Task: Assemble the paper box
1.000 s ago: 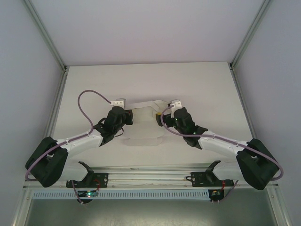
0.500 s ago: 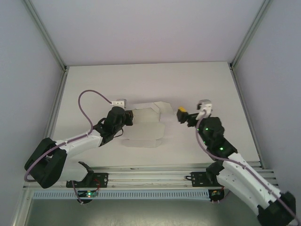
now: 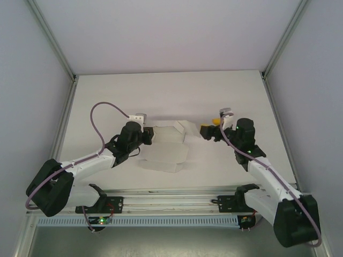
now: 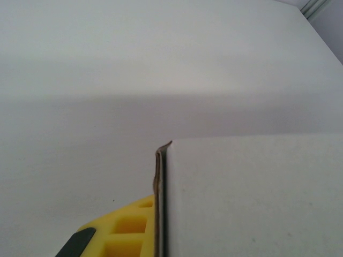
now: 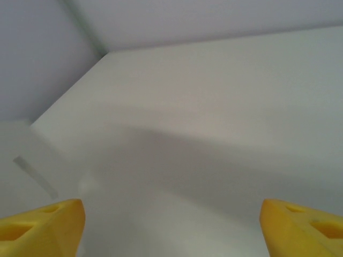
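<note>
I'm pinching the left edge of the paper box (image 3: 165,152) in my tightly closed left gripper (image 3: 146,135) mid-frame, my right gripper (image 3: 206,131) is hanging wide open and empty just right of it, and the card is looking only partly folded, flaps unclosed.

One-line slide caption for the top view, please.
Top view: left gripper shut on the paper box edge; right gripper open beside its flap.
</note>
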Robot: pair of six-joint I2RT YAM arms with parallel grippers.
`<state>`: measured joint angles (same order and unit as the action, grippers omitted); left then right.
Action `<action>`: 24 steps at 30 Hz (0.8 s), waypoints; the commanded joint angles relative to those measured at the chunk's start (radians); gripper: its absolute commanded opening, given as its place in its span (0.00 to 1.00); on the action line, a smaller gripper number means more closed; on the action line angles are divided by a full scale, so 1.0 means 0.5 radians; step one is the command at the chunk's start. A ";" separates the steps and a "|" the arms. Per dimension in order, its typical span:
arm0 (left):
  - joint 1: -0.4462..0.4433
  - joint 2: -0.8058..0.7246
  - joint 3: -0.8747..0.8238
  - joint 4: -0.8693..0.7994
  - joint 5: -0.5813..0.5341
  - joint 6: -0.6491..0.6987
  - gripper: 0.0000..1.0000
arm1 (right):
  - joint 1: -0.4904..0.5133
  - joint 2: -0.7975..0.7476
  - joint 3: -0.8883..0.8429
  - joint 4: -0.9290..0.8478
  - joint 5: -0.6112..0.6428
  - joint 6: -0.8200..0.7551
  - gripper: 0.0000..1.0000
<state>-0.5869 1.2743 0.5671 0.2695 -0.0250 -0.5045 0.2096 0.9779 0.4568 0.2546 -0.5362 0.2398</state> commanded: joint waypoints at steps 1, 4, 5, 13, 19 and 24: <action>0.011 0.010 0.026 -0.014 0.013 0.034 0.00 | 0.129 0.094 0.128 0.070 -0.344 -0.161 0.83; 0.011 0.019 0.026 -0.011 0.010 0.031 0.00 | 0.222 0.139 0.140 0.070 -0.387 -0.255 0.80; 0.011 0.022 0.027 -0.009 0.007 0.026 0.00 | 0.246 0.147 0.141 0.061 -0.410 -0.285 0.80; 0.011 0.053 0.046 -0.012 0.015 0.024 0.00 | 0.404 0.223 0.178 -0.018 -0.431 -0.419 0.74; 0.011 0.066 0.056 -0.014 0.034 0.020 0.00 | 0.500 0.344 0.257 -0.029 -0.401 -0.471 0.73; 0.011 0.067 0.061 -0.035 0.012 0.019 0.00 | 0.559 0.399 0.300 -0.032 -0.369 -0.498 0.73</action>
<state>-0.5869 1.3029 0.5674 0.2691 -0.0139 -0.5045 0.4721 1.1690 0.5758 0.2352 -0.7116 0.0219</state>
